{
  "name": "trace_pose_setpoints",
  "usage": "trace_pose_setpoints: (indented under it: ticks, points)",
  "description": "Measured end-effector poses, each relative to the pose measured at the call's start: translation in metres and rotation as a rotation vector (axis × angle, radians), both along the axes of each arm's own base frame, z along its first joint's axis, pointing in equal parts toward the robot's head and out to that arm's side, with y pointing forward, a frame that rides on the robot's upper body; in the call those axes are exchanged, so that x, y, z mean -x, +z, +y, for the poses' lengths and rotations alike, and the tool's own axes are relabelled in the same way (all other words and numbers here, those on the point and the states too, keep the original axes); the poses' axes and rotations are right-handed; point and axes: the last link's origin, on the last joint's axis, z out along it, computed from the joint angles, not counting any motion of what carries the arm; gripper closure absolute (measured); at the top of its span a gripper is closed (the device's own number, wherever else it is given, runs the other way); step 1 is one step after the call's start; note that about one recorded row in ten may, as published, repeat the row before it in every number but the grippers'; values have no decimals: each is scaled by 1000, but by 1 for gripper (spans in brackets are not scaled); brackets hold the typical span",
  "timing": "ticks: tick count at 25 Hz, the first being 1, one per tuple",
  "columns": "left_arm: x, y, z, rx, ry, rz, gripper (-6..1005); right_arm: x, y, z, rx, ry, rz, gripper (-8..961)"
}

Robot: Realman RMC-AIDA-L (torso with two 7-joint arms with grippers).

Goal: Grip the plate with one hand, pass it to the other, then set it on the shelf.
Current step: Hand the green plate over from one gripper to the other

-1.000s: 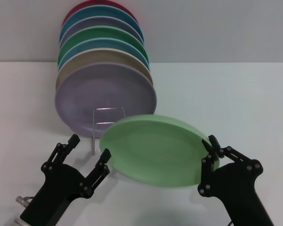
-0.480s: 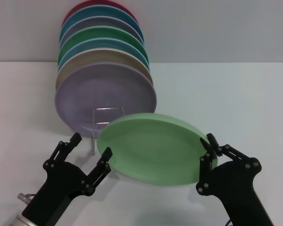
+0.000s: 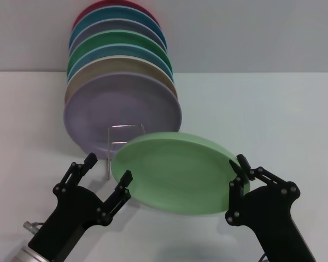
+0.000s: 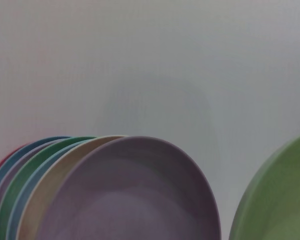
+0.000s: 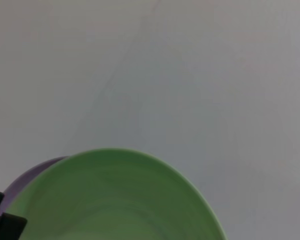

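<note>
The light green plate (image 3: 172, 172) is held tilted above the table in the head view. My right gripper (image 3: 236, 183) is shut on its right rim. My left gripper (image 3: 106, 174) is open just left of the plate, one fingertip (image 3: 125, 178) close to the plate's left rim and the other out to the left. The silver wire shelf (image 3: 126, 130) stands behind the plate, its lower part hidden by it. The plate also shows in the left wrist view (image 4: 277, 200) and fills much of the lower part of the right wrist view (image 5: 110, 200).
A row of upright coloured plates (image 3: 120, 71) stands at the back left, with a lavender plate (image 3: 117, 112) in front, right behind the wire shelf. The white table (image 3: 262, 109) stretches to the right.
The right gripper has carried the green plate leftward, toward the left gripper. The left gripper has shifted slightly right; its fingers stay open.
</note>
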Motion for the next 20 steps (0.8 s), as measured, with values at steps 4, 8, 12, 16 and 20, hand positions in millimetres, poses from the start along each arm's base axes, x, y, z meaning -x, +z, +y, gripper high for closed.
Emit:
trace_pose_setpoints:
  ticks: [4,8,12,16,20]
  points:
    - [-1,-1,2,5,-3,4,226,0,0,0,1,0,-2,929]
    - [-1,-2,4,7,-2,8,227,0,-1,-1,2,-5,1,930]
    - [-2,-2,6,7,-6,9,427,0,0,-1,2,-5,1,930]
    - [-2,-2,7,9,-5,11,481,1,-1,0,2,-1,2,930]
    - [-2,-2,8,11,-3,14,535,1,-1,1,7,-5,2,929]
